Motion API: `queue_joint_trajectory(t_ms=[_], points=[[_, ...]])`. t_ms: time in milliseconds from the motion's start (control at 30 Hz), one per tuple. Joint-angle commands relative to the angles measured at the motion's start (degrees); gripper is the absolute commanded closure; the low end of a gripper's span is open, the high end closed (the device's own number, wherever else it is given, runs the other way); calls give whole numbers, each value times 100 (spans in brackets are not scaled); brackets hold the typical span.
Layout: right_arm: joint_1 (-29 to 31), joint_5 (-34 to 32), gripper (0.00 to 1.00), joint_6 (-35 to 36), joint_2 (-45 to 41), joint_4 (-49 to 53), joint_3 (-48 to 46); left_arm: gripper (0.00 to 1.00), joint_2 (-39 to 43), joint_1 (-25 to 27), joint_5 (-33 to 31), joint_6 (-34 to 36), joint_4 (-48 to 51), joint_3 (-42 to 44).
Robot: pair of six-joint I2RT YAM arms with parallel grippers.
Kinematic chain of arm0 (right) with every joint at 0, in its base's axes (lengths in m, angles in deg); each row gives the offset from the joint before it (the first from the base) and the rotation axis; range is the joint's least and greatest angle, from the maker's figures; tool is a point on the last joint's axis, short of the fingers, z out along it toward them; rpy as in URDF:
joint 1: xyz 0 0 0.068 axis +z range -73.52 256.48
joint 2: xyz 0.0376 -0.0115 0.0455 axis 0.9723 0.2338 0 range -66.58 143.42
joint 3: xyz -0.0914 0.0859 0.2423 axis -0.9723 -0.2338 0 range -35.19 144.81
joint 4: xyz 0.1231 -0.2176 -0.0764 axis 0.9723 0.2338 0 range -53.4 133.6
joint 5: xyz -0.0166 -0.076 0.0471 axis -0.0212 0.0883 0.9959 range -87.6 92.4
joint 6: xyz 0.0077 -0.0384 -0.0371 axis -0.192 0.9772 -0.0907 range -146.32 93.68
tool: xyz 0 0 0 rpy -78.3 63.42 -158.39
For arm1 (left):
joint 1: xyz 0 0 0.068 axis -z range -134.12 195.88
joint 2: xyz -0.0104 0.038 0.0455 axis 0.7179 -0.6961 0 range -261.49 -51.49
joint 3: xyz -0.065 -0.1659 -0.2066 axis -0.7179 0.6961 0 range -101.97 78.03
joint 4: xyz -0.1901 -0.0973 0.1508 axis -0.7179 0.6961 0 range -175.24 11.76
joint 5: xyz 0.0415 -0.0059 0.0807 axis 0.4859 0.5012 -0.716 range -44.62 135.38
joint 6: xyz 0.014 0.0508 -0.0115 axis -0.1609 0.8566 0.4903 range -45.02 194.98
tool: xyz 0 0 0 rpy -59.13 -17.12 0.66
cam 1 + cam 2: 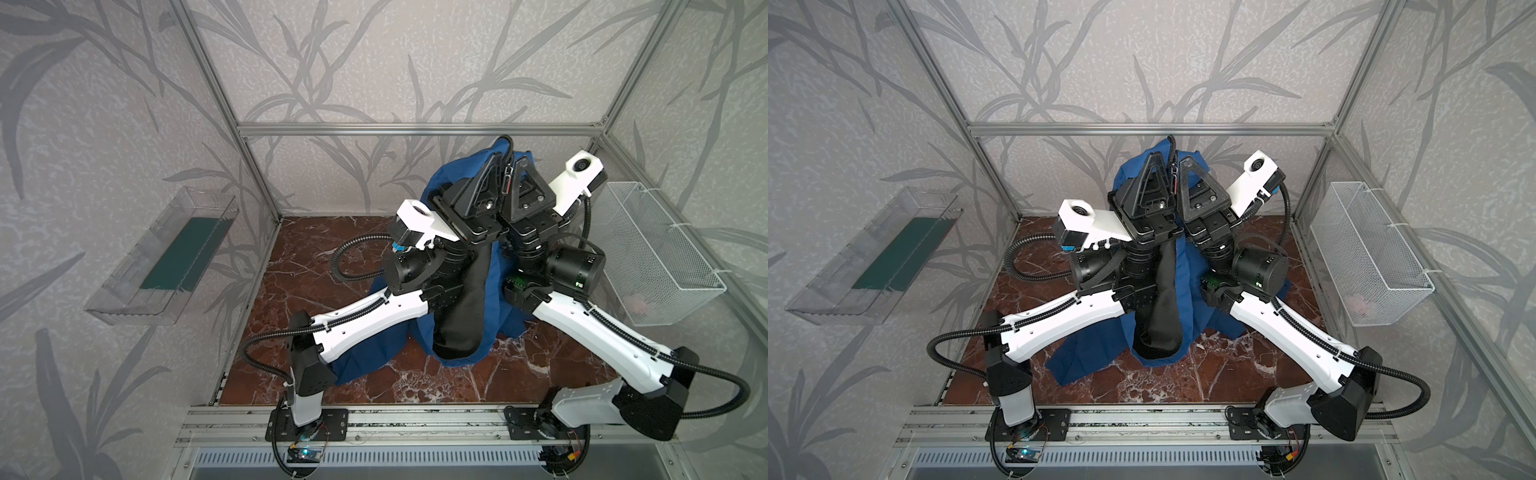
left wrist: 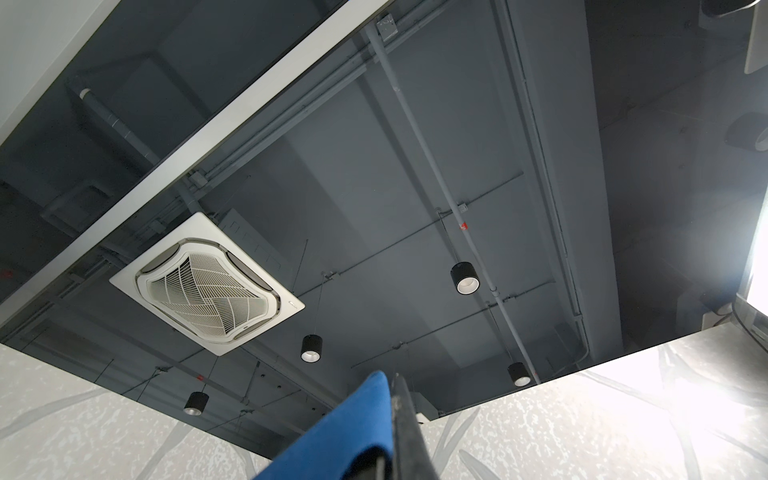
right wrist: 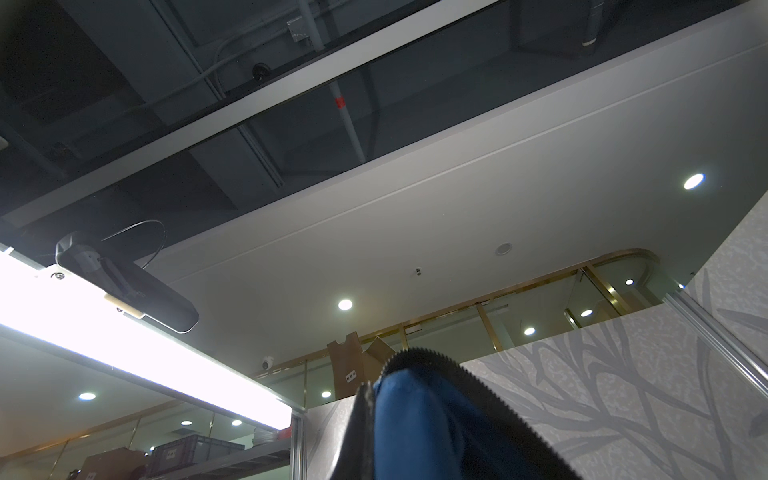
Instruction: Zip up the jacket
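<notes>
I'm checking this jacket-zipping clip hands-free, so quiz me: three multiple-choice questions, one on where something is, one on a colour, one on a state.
1. Where is the white wire basket mounted?
A. On the left-hand wall
B. On the right-hand wall
C. On the back wall

2. What colour is the outer cloth of the jacket?
A. Blue
B. Red
C. Yellow

3. How do the two grippers stand?
A. Both open
B. One open, one shut
C. Both shut on the jacket

Answers:
1 B: in both top views the basket hangs on the wall at the right.
2 A: the cloth is blue, with black lining showing down the front.
3 C: the left gripper and right gripper, side by side, pinch the jacket's raised top edge.
</notes>
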Motion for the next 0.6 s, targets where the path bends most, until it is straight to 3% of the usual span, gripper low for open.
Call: queue_joint_trajectory(t_ms=[0, 567], points=[[41, -11, 100, 65, -184, -312, -89, 100, 45, 44, 265, 37, -101, -83], [45, -9, 100, 134, -223, -312, -185, 100, 362, 55, 314, -55, -101, 324]])
